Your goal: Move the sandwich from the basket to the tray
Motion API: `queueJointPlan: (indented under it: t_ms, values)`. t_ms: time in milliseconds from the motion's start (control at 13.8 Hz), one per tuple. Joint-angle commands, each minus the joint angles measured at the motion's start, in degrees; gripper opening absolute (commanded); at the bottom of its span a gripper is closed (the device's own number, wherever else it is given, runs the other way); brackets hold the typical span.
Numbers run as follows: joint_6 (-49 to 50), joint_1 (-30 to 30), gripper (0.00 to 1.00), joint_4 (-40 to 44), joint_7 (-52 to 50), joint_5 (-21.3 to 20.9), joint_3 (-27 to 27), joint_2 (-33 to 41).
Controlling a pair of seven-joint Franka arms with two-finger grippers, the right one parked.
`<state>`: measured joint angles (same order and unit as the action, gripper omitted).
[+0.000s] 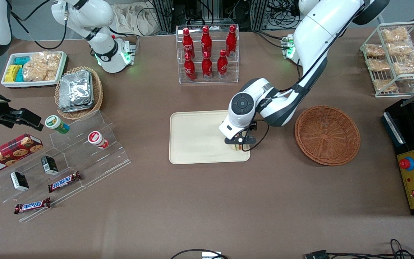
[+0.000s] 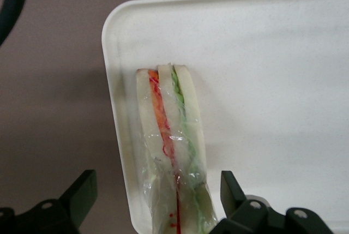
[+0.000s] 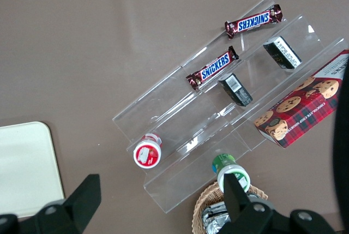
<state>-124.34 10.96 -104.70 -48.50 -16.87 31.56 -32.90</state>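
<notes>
A wrapped sandwich [image 2: 173, 152] stands on its edge on the tray [image 2: 272, 81], by the middle of the tray's edge nearest the basket [image 1: 327, 135]. Its white bread slices show a red-orange layer and a green layer between them, all under crinkled clear film.

It looks light and soft; the bread would likely squash under a hard squeeze, and the film is probably slippery. The best hold appears to be across the flat bread faces, pressed gently.

The gripper [image 2: 155, 201] hangs directly above the sandwich with its two dark fingers [image 2: 82, 193] spread wide, one to each side of the wedge, touching neither face. The sandwich is released and rests on the tray by itself.

One edge of the sandwich sits very near the tray's low rim, so a sideways nudge could tip it onto the table. The rest of the tray is bare, giving plenty of room. The basket lies near the tray, toward the working arm's end, with nothing in it. Straight up looks like the clearest way out for the gripper.
</notes>
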Motion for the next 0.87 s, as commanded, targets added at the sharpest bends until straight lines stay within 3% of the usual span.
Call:
queueJointPlan:
  t_ms: [0,218,291,509,800]
  values:
    - [3.82,-0.76,1.00,0.45,-0.90,-0.18,0.61,5.10]
    - [10.58,-1.29,1.00,1.16,-0.10,0.87,-2.54,13.27]
    - [12.61,-1.20,1.00,1.16,2.16,3.13,-4.99,16.34]
    - [17.09,-0.59,1.00,0.64,15.94,11.93,-16.66,24.61]
    - [19.66,-0.41,1.00,-1.03,24.39,12.74,-29.33,31.21]
